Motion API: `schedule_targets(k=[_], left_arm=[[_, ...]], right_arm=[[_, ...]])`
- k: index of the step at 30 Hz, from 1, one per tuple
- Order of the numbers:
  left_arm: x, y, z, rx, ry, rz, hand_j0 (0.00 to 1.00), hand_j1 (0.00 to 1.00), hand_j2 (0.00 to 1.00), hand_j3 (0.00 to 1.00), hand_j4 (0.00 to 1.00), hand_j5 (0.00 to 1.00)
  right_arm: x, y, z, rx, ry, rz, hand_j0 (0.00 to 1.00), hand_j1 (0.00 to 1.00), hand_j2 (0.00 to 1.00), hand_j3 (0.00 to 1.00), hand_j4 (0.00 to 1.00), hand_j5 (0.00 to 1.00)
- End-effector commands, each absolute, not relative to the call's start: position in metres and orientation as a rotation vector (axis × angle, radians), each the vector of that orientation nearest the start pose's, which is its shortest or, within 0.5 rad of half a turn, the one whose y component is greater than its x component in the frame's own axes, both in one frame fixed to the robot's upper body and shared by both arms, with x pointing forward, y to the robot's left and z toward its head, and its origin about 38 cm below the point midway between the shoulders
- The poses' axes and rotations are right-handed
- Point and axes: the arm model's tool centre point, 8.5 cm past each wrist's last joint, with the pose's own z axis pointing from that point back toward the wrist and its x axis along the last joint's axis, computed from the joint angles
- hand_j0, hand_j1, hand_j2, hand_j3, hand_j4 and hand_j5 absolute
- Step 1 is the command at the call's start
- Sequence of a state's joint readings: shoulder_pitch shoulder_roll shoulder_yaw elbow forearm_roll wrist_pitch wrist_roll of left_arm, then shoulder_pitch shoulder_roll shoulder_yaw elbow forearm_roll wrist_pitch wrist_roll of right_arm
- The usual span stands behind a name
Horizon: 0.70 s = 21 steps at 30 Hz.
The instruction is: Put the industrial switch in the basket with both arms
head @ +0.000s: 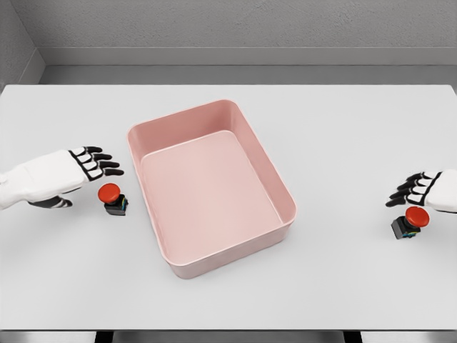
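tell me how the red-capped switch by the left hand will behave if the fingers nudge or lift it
The small black industrial switch with the wide red mushroom cap looks rigid, so it probably won't deform. The cap overhangs a narrower base, so a high nudge may tip it. The left hand could likely lift it easily.

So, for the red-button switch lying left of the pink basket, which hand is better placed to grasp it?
The left hand: its open fingers hover just beside that left switch. The right hand sits across the basket, next to the other switch.

Single head view, high, angled down over table, moderately near, facing back wall.
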<state>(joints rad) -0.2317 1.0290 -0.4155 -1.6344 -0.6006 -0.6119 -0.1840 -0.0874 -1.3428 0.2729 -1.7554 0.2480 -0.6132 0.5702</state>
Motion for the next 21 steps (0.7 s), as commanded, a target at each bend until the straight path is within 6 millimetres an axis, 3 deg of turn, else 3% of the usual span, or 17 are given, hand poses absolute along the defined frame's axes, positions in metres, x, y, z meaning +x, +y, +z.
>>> schedule_targets(k=[1, 8, 10, 14, 21], left_arm=[[0.354, 0.354, 0.185, 0.566, -1.434, -2.122, 1.00, 1.00, 1.00, 1.00, 1.00, 1.00], [0.350, 0.351, 0.183, 0.549, -1.434, -2.131, 1.00, 1.00, 1.00, 1.00, 1.00, 1.00], [0.349, 0.353, 0.183, 0.551, -1.426, -2.137, 0.94, 0.94, 0.94, 0.94, 0.94, 0.94], [0.347, 0.351, 0.183, 0.543, -1.428, -2.149, 0.83, 0.83, 0.83, 0.83, 0.83, 0.83], [0.348, 0.342, 0.186, 0.550, -1.455, -2.159, 0.83, 0.83, 0.83, 0.83, 0.83, 0.83]], right_arm=[[0.317, -0.408, 0.235, -0.328, -1.018, 2.220, 1.00, 1.00, 1.00, 1.00, 1.00, 1.00], [0.322, -0.399, 0.225, -0.334, -1.069, 2.149, 1.00, 1.00, 1.00, 1.00, 1.00, 1.00], [0.323, -0.395, 0.220, -0.325, -1.087, 2.128, 1.00, 1.00, 1.00, 1.00, 1.00, 1.00], [0.329, -0.402, 0.217, -0.376, -1.034, 2.041, 1.00, 1.00, 1.00, 1.00, 1.00, 1.00], [0.333, -0.413, 0.210, -0.412, -0.915, 1.938, 1.00, 1.00, 1.00, 1.00, 1.00, 1.00]])
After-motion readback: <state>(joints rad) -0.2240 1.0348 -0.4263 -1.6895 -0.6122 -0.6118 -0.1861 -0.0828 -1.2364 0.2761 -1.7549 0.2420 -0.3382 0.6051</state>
